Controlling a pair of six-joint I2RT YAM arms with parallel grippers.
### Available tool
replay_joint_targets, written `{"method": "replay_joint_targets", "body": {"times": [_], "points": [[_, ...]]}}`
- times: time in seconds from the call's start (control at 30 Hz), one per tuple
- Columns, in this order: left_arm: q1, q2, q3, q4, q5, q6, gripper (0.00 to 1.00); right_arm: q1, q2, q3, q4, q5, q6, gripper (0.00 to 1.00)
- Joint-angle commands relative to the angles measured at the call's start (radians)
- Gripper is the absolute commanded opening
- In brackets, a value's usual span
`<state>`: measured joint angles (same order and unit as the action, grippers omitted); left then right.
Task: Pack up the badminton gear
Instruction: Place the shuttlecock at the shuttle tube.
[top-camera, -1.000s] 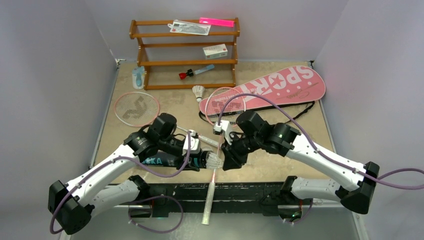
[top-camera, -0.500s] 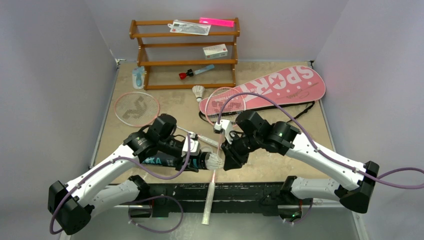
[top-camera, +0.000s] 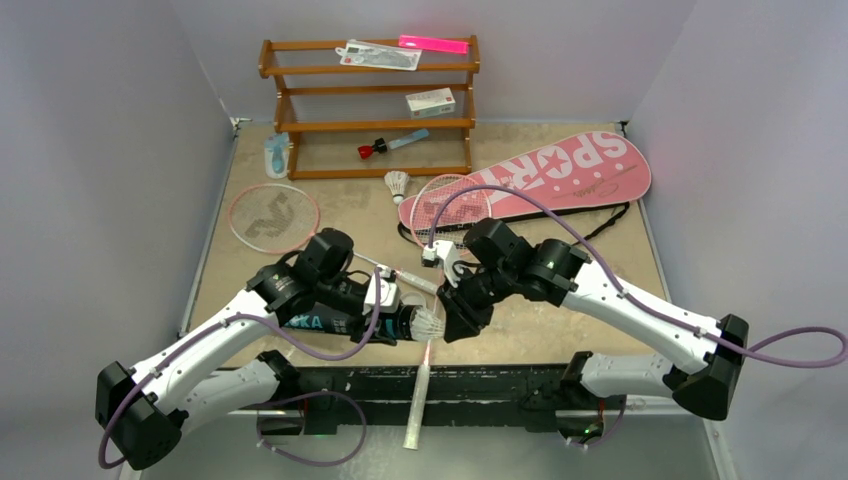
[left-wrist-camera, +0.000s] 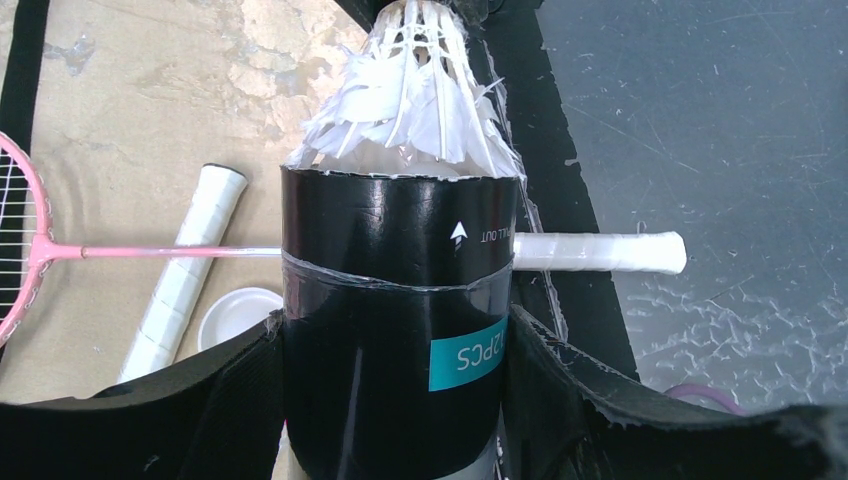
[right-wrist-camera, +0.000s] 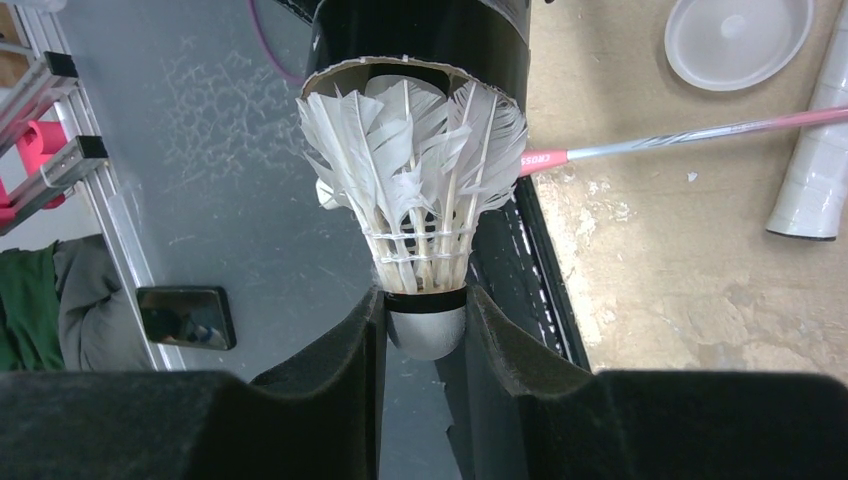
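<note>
my left tool (left-wrist-camera: 395, 400) is clamping the black tube (left-wrist-camera: 390, 230), my right tool (right-wrist-camera: 425, 335) pinching the shuttlecock (right-wrist-camera: 410, 170) by its cork; tilting risks crushing feathers on the rim.

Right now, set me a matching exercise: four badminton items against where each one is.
1 black tube
2 near shuttlecock
3 far shuttlecock
4 pink bag

A loose in front of the shelf
B gripped by the left tool
C flat on the table, far right
D cork pinched in the right tool

Pairs: 1-B, 2-D, 3-A, 4-C
</note>
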<state>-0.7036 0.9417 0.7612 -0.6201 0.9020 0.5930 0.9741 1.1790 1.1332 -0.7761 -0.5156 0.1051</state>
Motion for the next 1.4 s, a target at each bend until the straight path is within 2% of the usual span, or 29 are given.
{"method": "replay_joint_targets", "body": {"times": [0.0, 1.07, 1.37], "points": [[-0.01, -0.01, 0.031, 0.026, 0.033, 0.031, 0.4, 0.0, 0.013, 0.047, -0.016, -0.034, 0.001, 0.0], [-0.016, -0.073, 0.023, 0.016, 0.115, 0.099, 0.39, -0.026, -0.034, 0.02, 0.021, -0.088, 0.031, 0.0], [-0.016, -0.02, 0.035, 0.02, 0.044, 0.038, 0.39, -0.026, 0.006, 0.043, -0.017, -0.065, 0.008, 0.0]]}}
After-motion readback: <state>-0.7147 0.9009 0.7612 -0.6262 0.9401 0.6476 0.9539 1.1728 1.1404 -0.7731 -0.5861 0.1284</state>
